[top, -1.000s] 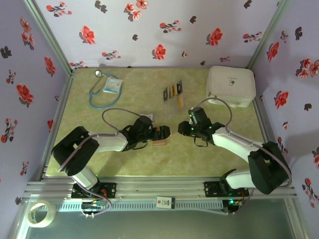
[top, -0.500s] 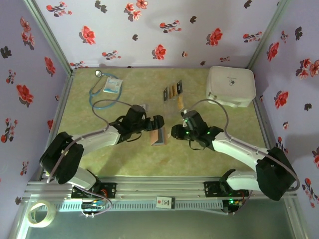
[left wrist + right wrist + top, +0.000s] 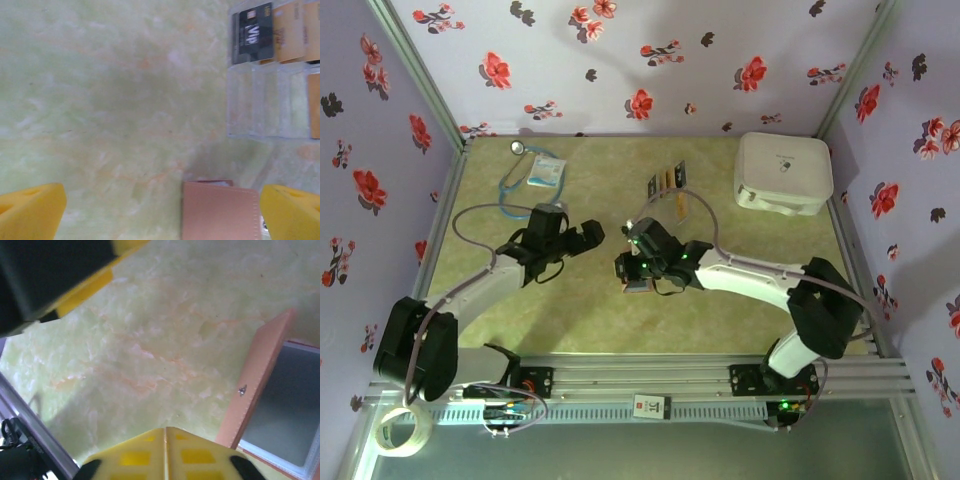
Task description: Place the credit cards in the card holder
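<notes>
The card holder point(image 3: 639, 288), a reddish-brown wallet, lies mid-table, mostly under my right gripper point(image 3: 624, 268). In the right wrist view it lies open with one flap point(image 3: 260, 372) raised and a grey pocket point(image 3: 285, 400) beside it. The right gripper point(image 3: 166, 432) is shut, with nothing between its yellow fingers, just left of that flap. My left gripper point(image 3: 586, 236) stands wide open to the wallet's left. In the left wrist view the wallet point(image 3: 222, 210) lies by the right finger point(image 3: 292, 212). The credit cards point(image 3: 666, 184), black point(image 3: 255, 32) and orange point(image 3: 290, 30), lie in a row further back.
A white rounded case point(image 3: 783, 172) sits at the back right. A blue stethoscope point(image 3: 517, 185) and a small packet point(image 3: 546, 168) lie at the back left. A clear plastic sleeve point(image 3: 265, 102) lies below the cards. A tape roll point(image 3: 400, 428) rests off the table's front left.
My left gripper has drawn back to the left, away from the wallet, staying open. My right gripper has moved left to the wallet and closed its fingers.
</notes>
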Motion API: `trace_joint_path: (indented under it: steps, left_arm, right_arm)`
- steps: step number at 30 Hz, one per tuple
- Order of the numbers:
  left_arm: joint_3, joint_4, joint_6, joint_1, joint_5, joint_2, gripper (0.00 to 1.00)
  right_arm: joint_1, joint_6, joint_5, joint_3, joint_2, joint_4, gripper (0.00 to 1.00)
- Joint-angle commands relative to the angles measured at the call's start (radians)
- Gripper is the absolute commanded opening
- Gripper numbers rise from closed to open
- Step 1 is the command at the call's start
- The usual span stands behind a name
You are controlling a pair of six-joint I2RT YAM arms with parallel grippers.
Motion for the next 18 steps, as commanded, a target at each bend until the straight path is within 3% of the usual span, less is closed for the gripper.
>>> trace_joint_path:
  steps: [1, 9, 18]
  left_arm:
    - [-0.009, -0.081, 0.05, 0.013, -0.004, -0.002, 1.0]
    - [0.019, -0.127, 0.098, 0.013, 0.016, 0.046, 1.0]
    - [0.057, -0.145, 0.148, -0.021, 0.024, 0.087, 1.0]
  right_arm:
    - [-0.003, -0.036, 0.048, 0.007, 0.013, -0.066, 0.02]
    - [-0.053, -0.014, 0.059, -0.12, -0.047, -0.017, 0.0]
    - [-0.098, 0.003, 0.035, -0.188, -0.004, 0.06, 0.0]
